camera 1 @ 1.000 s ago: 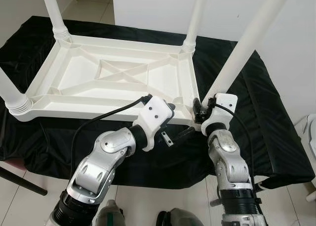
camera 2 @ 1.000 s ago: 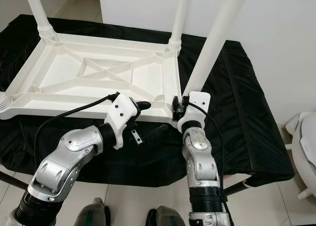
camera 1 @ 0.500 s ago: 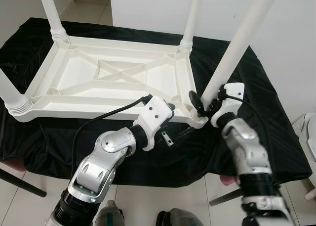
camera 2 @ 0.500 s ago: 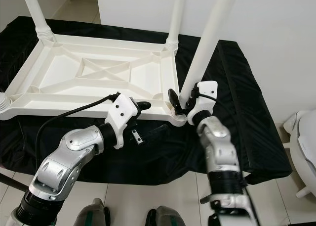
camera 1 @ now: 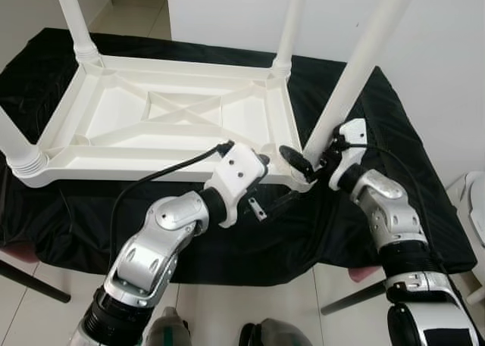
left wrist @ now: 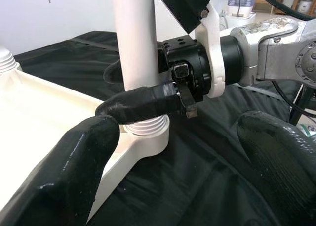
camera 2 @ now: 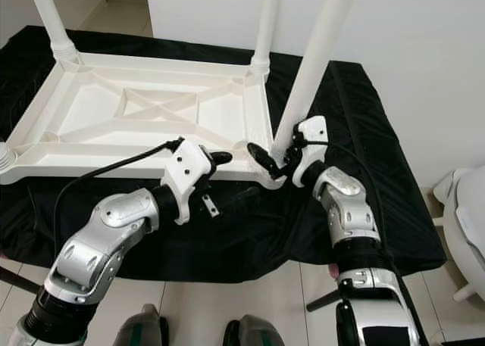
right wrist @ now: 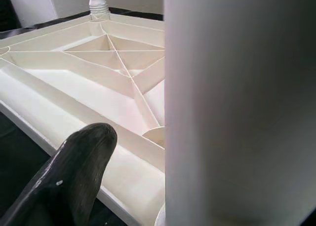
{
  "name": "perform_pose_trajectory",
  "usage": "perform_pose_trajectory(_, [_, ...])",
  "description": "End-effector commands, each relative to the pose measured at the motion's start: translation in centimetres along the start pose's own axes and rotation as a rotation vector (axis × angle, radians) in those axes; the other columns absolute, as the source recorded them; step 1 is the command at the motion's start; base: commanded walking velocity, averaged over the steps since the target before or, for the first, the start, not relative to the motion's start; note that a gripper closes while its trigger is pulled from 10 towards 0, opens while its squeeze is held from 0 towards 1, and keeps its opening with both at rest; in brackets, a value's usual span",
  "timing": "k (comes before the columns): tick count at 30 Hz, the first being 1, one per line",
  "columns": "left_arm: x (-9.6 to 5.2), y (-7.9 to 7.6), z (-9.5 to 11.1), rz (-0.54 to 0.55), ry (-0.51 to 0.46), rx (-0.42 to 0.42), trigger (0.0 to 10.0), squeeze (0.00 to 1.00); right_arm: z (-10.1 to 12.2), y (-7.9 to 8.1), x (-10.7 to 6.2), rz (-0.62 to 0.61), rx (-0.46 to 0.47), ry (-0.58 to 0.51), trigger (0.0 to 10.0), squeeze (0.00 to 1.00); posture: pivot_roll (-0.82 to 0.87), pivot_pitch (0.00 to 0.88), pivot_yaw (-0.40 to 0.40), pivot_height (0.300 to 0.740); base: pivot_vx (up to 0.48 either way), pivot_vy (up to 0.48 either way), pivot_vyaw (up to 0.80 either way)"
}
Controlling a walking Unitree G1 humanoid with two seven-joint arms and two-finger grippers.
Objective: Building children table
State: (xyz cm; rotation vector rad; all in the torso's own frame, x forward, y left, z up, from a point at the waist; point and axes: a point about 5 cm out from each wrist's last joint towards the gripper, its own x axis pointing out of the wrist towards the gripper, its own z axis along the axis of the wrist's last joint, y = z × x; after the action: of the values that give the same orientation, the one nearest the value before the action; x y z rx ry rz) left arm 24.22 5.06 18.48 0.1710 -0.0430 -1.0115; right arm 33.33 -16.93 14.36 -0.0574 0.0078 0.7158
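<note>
A white plastic children's table (camera 1: 68, 164) lies upside down on a black cloth (camera 1: 394, 134). Its legs point up. The near right leg (camera 1: 356, 66) stands in its corner socket (left wrist: 143, 132). My right gripper (camera 1: 309, 160) is open, and its fingers (left wrist: 143, 105) straddle the base of this leg, one on each side. In the right wrist view one finger (right wrist: 74, 176) stands a little apart from the leg (right wrist: 237, 107). My left gripper (camera 1: 276, 183) hovers open by the table's front edge, just left of that corner, holding nothing.
Three more legs stand at the far left (camera 1: 76, 20), far right (camera 1: 292, 20) and near left (camera 1: 15, 145) corners. The cloth-covered surface ends close to my body. A white wall rises behind, and a white object (camera 1: 476, 202) sits on the floor at the right.
My right arm has swung out to the right. Its gripper has turned around the near right leg, fingers on either side. The left gripper has barely moved.
</note>
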Motion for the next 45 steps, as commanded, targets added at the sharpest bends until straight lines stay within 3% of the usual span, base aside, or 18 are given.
perform_pose_trajectory(1, [0.0, 0.2, 0.0, 0.032, 0.004, -0.002, 10.0, 0.0, -0.1, 0.3, 0.4, 0.033, -0.018, 0.019, 10.0, 0.0, 0.03, 0.001, -0.069, 0.74, 0.0, 0.0, 0.0])
perform_pose_trajectory(2, [0.0, 0.3, 0.0, 0.032, 0.004, -0.001, 10.0, 0.0, -0.3, 0.2, 0.5, 0.048, -0.019, 0.031, 6.5, 0.0, 0.03, 0.002, -0.067, 0.74, 0.0, 0.0, 0.0])
perform_pose_trajectory(3, [0.0, 0.3, 0.0, 0.032, 0.004, -0.001, 10.0, 0.0, -0.3, 0.2, 0.5, 0.048, -0.019, 0.031, 6.5, 0.0, 0.03, 0.002, -0.067, 0.74, 0.0, 0.0, 0.0])
perform_pose_trajectory(4, [0.0, 0.3, 0.0, 0.032, 0.004, 0.0, 10.0, 0.0, -0.5, 0.1, 0.4, 0.055, -0.017, 0.041, 4.3, 0.0, 0.03, 0.005, -0.066, 0.74, 0.0, 0.0, 0.0])
perform_pose_trajectory(6, [0.0, 0.3, 0.0, 0.032, 0.004, 0.0, 10.0, 0.0, -0.5, 0.1, 0.4, 0.055, -0.017, 0.041, 4.3, 0.0, 0.03, 0.005, -0.066, 0.74, 0.0, 0.0, 0.0])
perform_pose_trajectory(7, [0.0, 0.2, 0.1, 0.031, 0.005, 0.0, 10.0, 0.0, -0.7, 0.0, 0.4, 0.057, -0.016, 0.047, 2.9, 0.0, 0.03, 0.005, -0.065, 0.74, 0.0, 0.0, 0.0])
perform_pose_trajectory(8, [0.0, 0.2, 0.1, 0.031, 0.005, 0.0, 10.0, 0.0, -0.7, 0.0, 0.4, 0.057, -0.016, 0.047, 2.9, 0.0, 0.03, 0.005, -0.065, 0.74, 0.0, 0.0, 0.0])
perform_pose_trajectory(9, [0.0, 0.2, 0.1, 0.026, 0.005, -0.002, 10.0, 0.0, -1.1, -0.1, 0.2, 0.067, -0.009, 0.054, 0.0, 0.0, 0.03, 0.006, -0.064, 0.74, 0.0, 0.0, 0.0])
perform_pose_trajectory(18, [0.1, 0.0, 0.1, 0.018, 0.004, -0.007, 10.0, 0.0, -1.5, 0.0, -0.4, 0.085, 0.036, 0.024, 0.0, 0.0, 0.02, 0.013, -0.068, 0.74, 0.0, 0.0, 0.0])
perform_pose_trajectory(19, [0.1, 0.0, 0.1, 0.017, 0.003, -0.008, 10.0, 0.0, -1.5, 0.0, -0.4, 0.08, 0.039, 0.021, 1.2, 0.0, 0.02, 0.013, -0.068, 0.74, 0.0, 0.0, 0.0])
perform_pose_trajectory(20, [0.1, 0.0, 0.1, 0.016, 0.003, -0.009, 10.0, 0.0, -1.4, 0.1, -0.3, 0.078, 0.043, 0.017, 10.0, 0.0, 0.02, 0.013, -0.068, 0.74, 0.0, 0.0, 0.0])
perform_pose_trajectory(29, [0.1, -0.2, 0.0, 0.013, 0.003, -0.016, 10.0, 0.0, -0.9, 0.5, -0.1, -0.003, 0.063, -0.017, 10.0, 0.0, 0.02, 0.018, -0.073, 0.74, 0.0, 0.0, 0.0])
perform_pose_trajectory(35, [0.2, -0.5, -0.2, 0.007, 0.006, -0.024, 10.0, 0.0, -0.5, 0.8, 0.4, -0.203, 0.035, -0.016, 10.0, 0.0, 0.01, 0.019, -0.076, 0.74, 0.0, 0.0, 0.0])
perform_pose_trajectory(39, [0.2, -0.5, -0.2, 0.003, 0.007, -0.024, 10.0, 0.0, -0.2, 1.4, 0.5, -0.347, 0.07, -0.037, 10.0, 0.0, 0.02, 0.012, -0.076, 0.74, 0.0, 0.0, 0.0])
perform_pose_trajectory(42, [0.2, -0.5, -0.2, 0.003, 0.007, -0.024, 10.0, 0.0, -0.2, 1.4, 0.5, -0.366, 0.076, -0.038, 10.0, 0.0, 0.02, 0.012, -0.076, 0.74, 0.0, 0.0, 0.0])
perform_pose_trajectory(45, [0.1, -0.5, -0.2, 0.0, 0.007, -0.023, 10.0, 0.0, -0.4, 1.6, 0.3, -0.46, 0.08, -0.034, 10.0, 0.0, 0.02, 0.003, -0.076, 0.74, 0.0, 0.0, 0.0])
